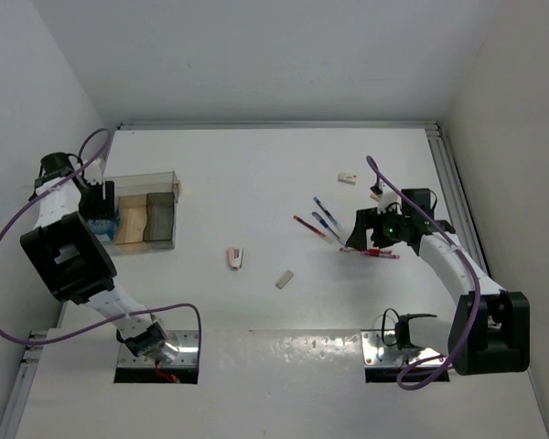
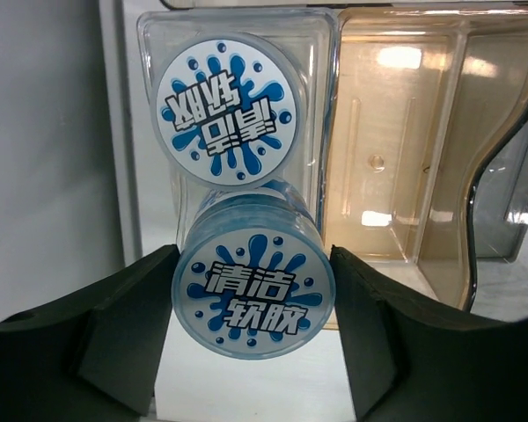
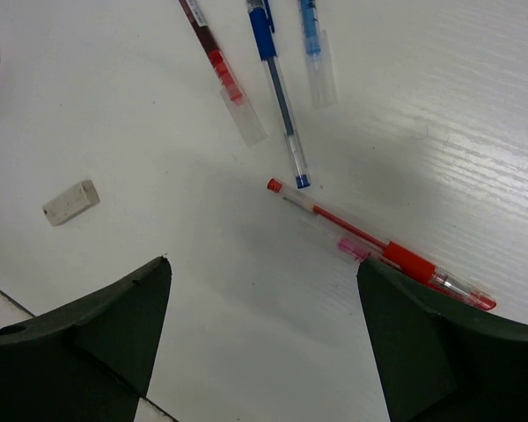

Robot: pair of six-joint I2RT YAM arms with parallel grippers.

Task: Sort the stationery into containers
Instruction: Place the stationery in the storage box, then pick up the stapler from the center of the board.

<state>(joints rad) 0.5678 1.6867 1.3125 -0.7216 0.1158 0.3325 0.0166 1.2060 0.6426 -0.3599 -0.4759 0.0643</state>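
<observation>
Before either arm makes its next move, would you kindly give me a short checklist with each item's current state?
1. Left gripper gripping a round tub: ok.
2. Round tub lined up over the clear box: ok.
3. Room beside the second tub standing in that compartment: cannot tell.
4. Right gripper open and empty: ok.
5. Red pen centred between its fingers: not ok, it lies close to one finger.
</observation>
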